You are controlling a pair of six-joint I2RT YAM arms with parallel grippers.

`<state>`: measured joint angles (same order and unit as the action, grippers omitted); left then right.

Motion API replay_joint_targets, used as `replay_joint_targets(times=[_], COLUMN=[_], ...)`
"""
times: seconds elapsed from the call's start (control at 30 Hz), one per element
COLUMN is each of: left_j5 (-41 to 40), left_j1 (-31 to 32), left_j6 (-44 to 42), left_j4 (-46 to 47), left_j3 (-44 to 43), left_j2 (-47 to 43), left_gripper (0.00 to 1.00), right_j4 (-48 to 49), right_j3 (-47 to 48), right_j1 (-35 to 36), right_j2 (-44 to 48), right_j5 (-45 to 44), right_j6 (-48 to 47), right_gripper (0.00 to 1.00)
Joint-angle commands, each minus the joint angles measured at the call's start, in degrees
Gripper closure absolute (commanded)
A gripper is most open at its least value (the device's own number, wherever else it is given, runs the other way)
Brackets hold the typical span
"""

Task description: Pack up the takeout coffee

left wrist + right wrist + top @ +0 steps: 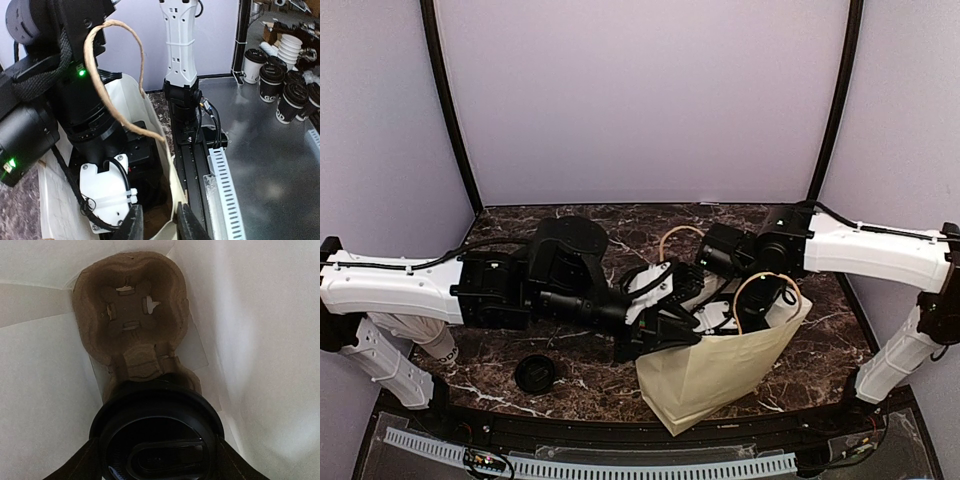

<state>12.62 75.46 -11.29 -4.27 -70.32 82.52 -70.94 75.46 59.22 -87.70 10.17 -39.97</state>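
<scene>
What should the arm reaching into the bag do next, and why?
Probably ease the takeout coffee straight down into the near pocket of the cardboard carrier. The right gripper holds it inside the paper bag, just over that end, while the left gripper has its fingers parted around the bag's rim.

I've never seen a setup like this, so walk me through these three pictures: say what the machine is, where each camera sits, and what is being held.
It is two robot arms bolted to a marble table, each ending in a two-finger pincer. The overhead picture looks down from behind them. The other two come from cameras on the wrists. On the table are a paper bag and a loose black lid. The left pincer is opening around the bag's rim. The right pincer reaches inside the bag, holding the takeout coffee, seen from its lidded top, over a cardboard cup carrier at the bottom.
</scene>
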Motion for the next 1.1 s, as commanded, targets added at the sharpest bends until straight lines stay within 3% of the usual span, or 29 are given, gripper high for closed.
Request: replay_joint_targets(times=[0.0, 0.1, 0.23, 0.27, 0.4, 0.47, 0.6, 0.77, 0.9, 1.07], left_j5=[-1.19, -0.81, -7.69, -15.28, -32.08, -32.61, -25.45, -17.95, -14.59, -9.77], left_j1=[0.3, 0.24, 0.3, 0.26, -0.04, -0.69, -1.93, -2.65, -3.34, -4.13], left_j6=[1.42, 3.63, 7.59, 8.65, 17.79, 23.66, 30.67, 34.2, 34.49, 34.36], left_j4=[-1.35, 0.88, 4.67, 4.68, -6.81, -11.09, -14.41, -17.44, -18.94, -20.11], left_j3=[0.45, -0.94, -0.05, -0.2, -5.39, -7.61, -8.28, -8.94, -9.5, -11.51], left_j2=[-0.96, -2.74, -8.28, -8.62, -7.72, -6.52, -4.58, -1.75, 0.36, 3.44], left_gripper=[0.66, 0.39, 0.22, 0.19, 0.15, 0.15, 0.14, 0.14, 0.15, 0.18], right_j4=[2.15, 2.52, 4.52, 4.88, 5.76, 6.5, 7.76, 3.58, 5.96, 6.13], right_j3=[-2.22, -2.86, -5.06, -5.54, -6.13, -6.69, -7.97, -7.19, -8.5, -6.64], right_j1=[0.42, 0.38, 0.43, 0.44, 0.44, 0.42, 0.44, 0.51, 0.48, 0.5], right_j2=[-0.34, -0.19, 0.72, 1.01, 1.25, 1.11, 0.65, 1.9, 1.79, 3.2], right_j5=[1.08, 0.87, 0.11, -0.23, -0.28, 0.05, 1.48, 9.75, 2.48, 0.35], right_j6=[-0.9, -0.84, -0.3, -0.22, -0.27, -0.29, -0.65, -5.93, -5.65, -5.16], right_gripper=[0.61, 0.6, 0.6, 0.59, 0.59, 0.58, 0.58, 0.48, 0.54, 0.5])
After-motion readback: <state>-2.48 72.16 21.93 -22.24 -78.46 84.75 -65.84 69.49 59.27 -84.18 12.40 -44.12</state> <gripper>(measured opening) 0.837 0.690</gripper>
